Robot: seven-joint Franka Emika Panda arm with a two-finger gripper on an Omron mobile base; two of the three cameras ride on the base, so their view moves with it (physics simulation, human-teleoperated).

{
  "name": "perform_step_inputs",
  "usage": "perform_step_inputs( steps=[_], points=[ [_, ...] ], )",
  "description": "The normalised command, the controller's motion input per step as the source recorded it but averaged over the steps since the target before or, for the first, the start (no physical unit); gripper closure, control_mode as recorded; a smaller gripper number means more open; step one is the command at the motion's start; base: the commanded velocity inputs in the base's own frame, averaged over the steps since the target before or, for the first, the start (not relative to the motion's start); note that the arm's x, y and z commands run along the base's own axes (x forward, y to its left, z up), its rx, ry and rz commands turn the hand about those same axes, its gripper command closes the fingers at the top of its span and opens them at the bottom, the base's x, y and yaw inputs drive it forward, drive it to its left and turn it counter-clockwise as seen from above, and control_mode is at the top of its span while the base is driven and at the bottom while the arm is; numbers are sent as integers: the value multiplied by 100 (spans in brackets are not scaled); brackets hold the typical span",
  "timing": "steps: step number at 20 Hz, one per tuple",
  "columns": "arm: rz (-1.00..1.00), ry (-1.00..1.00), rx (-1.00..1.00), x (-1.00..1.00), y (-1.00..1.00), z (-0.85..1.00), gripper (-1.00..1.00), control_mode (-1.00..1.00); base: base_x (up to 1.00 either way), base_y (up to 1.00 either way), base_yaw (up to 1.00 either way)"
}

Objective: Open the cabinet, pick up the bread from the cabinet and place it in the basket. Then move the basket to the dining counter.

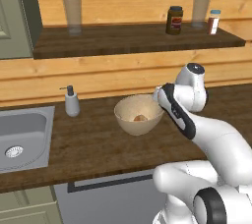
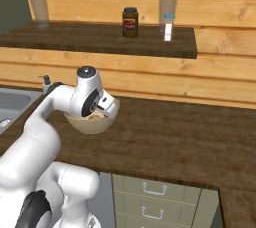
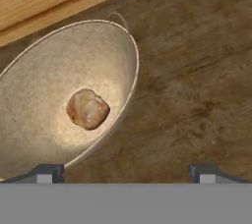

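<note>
Centrally in the left base view, the bread (image 1: 140, 118) lies in the basket (image 1: 129, 120) on the worktop, the hand at its right rim. Across in the right base view, the gripper (image 2: 104, 108) overlaps the basket. Up close in the hand view, spread, empty jaws straddle the near rim, roll upper left of them.

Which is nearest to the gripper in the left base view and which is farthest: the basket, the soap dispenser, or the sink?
From the gripper, which is open at the basket's right rim:
1. The basket, right beside it, with the bread inside.
2. The soap dispenser, further left, by the wall.
3. The sink, farthest, at the counter's left end.
</note>
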Motion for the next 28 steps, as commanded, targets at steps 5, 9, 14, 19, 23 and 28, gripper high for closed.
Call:
perform_step_inputs(
  steps=[5, 9, 14, 19, 23, 28],
  points=[
    [-8, 22, 20, 14, 0, -19, -100, -100, 0, 0, 0],
    [-11, 20, 8, 34, 0, -26, -100, -100, 0, 0, 0],
    [-13, 11, 1, 24, 0, -38, -100, -100, 0, 0, 0],
    [-12, 6, 0, 39, 0, -36, -100, -100, 0, 0, 0],
    [-8, 5, 0, 47, 0, -38, -100, -100, 0, 0, 0],
    [-4, 3, 0, 39, 0, -41, -100, -100, 0, 0, 0]
  ],
)
